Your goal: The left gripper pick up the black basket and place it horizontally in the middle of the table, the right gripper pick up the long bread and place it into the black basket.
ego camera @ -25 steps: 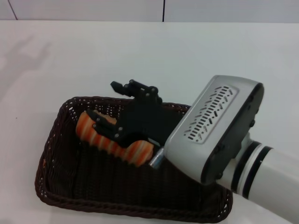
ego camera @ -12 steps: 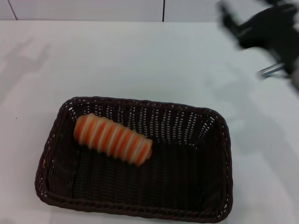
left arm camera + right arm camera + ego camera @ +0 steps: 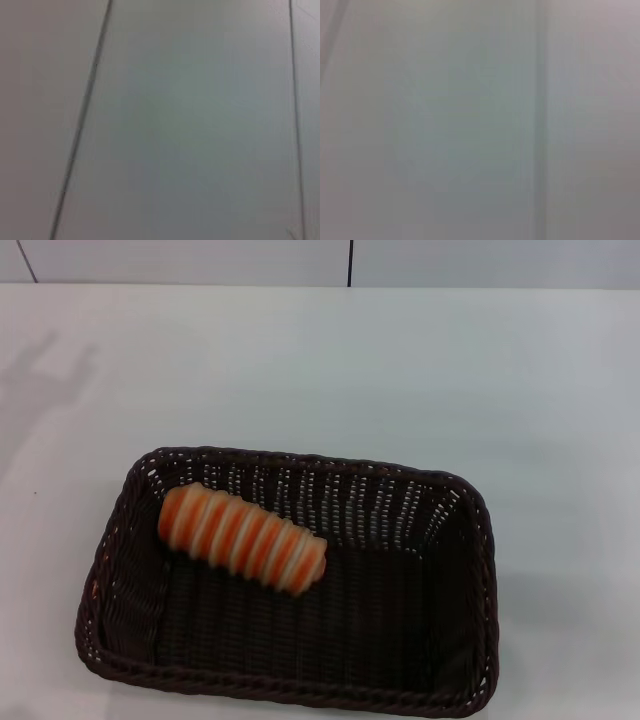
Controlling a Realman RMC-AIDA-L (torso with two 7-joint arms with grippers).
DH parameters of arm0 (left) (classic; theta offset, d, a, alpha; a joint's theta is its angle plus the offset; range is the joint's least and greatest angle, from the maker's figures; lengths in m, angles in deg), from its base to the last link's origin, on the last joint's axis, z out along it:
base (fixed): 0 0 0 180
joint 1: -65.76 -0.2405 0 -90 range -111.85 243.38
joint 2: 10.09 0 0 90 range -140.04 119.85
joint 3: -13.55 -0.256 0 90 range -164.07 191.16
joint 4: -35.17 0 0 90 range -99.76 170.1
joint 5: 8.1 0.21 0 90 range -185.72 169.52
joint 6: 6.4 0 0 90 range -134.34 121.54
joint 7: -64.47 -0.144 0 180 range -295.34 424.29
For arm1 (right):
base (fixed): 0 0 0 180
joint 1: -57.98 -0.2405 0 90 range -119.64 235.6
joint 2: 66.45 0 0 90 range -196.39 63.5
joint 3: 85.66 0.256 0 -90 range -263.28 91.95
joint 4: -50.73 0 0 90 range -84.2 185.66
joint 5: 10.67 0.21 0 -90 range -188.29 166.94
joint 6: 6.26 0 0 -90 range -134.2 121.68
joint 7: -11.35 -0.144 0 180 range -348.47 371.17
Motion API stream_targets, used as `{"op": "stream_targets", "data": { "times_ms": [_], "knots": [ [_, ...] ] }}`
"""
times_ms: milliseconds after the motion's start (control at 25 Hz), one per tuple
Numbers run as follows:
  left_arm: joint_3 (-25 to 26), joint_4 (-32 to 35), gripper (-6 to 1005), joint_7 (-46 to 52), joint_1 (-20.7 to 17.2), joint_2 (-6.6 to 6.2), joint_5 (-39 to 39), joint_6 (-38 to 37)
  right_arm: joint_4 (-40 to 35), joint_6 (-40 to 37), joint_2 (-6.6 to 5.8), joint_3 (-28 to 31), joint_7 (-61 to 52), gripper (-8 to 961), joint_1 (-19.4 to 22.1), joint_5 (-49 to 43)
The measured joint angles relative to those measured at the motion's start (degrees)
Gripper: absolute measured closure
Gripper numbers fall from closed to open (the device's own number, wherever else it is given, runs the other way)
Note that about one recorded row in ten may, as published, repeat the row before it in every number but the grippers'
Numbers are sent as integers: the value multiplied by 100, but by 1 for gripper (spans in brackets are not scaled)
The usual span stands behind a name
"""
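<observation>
The black basket (image 3: 455,660) lies lengthwise across the near middle of the white table (image 3: 330,360) in the head view. The long bread (image 3: 242,538), striped orange and cream, lies inside it, in the left half, slanting from the far left toward the middle. Neither gripper shows in any view. Both wrist views show only a plain pale panelled surface with thin dark seams.
A faint shadow of an arm falls on the table's far left (image 3: 45,370). A pale wall with a dark vertical seam (image 3: 350,262) runs behind the table's far edge.
One second ago the right gripper stood open over the bread in the basket. It rose toward the far right and has left the view. The bread and basket have stayed put.
</observation>
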Motion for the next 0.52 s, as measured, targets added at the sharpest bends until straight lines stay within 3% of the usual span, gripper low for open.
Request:
{"op": "stream_targets", "data": {
  "times_ms": [40, 320, 520],
  "knots": [
    [-1, 174, 411, -200, -1, 1, -97, 42, -518, -615, 0, 60, 0, 286, -176, 318],
    [161, 1221, 411, -1461, 16, 5, -683, 145, -1287, -1041, 6, 439, -1, 287, -520, 602],
    [475, 1527, 411, -1702, 15, 9, -698, 162, -1906, -1369, -15, 635, -16, 287, -826, 1049]
  ]
}}
